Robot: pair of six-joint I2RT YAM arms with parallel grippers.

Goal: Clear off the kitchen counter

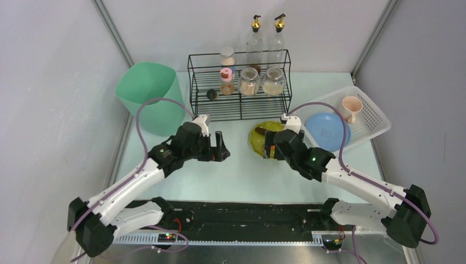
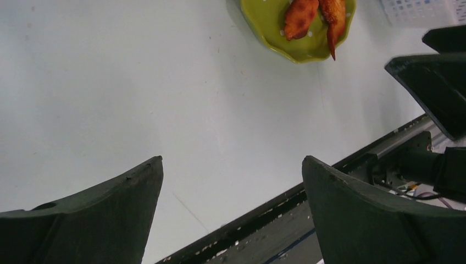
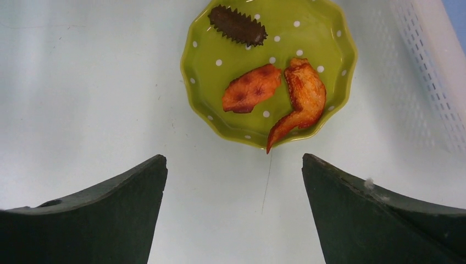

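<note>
Both hang released, jaws wide, above the counter [image 1: 242, 179] spanning the scene: left gripper [image 2: 232, 159] over bare surface, right gripper [image 3: 233, 157] just near of a plate [image 3: 324, 30] holding 3 food pieces [image 3: 250, 91].

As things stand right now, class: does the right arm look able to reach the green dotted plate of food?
Probably yes. The right gripper is open just short of the green plate, only bare kitchen counter between them; the white basket sits to one side, out of the path.
</note>
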